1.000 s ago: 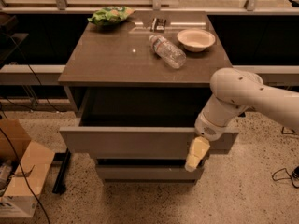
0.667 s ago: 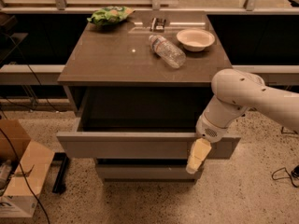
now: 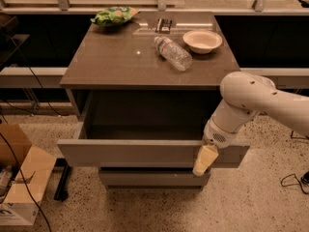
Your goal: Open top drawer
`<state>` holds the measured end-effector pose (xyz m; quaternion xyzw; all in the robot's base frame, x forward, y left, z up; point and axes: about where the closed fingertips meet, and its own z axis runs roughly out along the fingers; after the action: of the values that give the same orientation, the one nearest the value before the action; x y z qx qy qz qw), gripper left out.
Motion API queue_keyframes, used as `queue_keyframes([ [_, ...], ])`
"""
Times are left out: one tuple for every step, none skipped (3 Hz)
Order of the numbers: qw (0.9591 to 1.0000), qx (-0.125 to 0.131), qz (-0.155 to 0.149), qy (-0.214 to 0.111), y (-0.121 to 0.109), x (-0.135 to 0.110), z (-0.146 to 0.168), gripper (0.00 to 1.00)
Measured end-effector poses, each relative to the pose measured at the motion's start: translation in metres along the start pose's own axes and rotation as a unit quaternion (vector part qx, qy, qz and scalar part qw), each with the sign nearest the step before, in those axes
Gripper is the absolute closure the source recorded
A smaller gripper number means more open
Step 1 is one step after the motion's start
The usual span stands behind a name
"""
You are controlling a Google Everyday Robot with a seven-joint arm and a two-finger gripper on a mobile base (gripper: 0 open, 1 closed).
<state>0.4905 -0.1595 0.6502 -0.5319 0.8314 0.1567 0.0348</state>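
The top drawer [image 3: 140, 153] is a wide grey flat-fronted drawer, pulled well out from under the brown counter [image 3: 120, 62]; its deep box inside is dark. My gripper [image 3: 205, 159] hangs over the right part of the drawer's front, its pale yellow fingertip pointing down across the front panel. The white arm [image 3: 251, 100] comes in from the right. A narrower grey drawer [image 3: 152, 179] sits shut below.
On the counter lie a clear plastic bottle [image 3: 174, 53], a white bowl [image 3: 202, 40] and a green chip bag [image 3: 115, 16]. A cardboard box [image 3: 21, 182] stands on the floor at left. A black cable [image 3: 292, 180] lies on the floor at right.
The top drawer has slid further out toward the camera, and my gripper moved with its front edge.
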Motion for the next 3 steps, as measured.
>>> queue_keyframes([
  [1.0,0.0,0.0,0.0,0.0,0.0,-0.002,0.31],
  [0.9998,-0.012,0.016,-0.007,0.022,0.01,0.005,0.45],
  [0.9998,-0.012,0.016,-0.007,0.021,0.01,0.005,0.67],
])
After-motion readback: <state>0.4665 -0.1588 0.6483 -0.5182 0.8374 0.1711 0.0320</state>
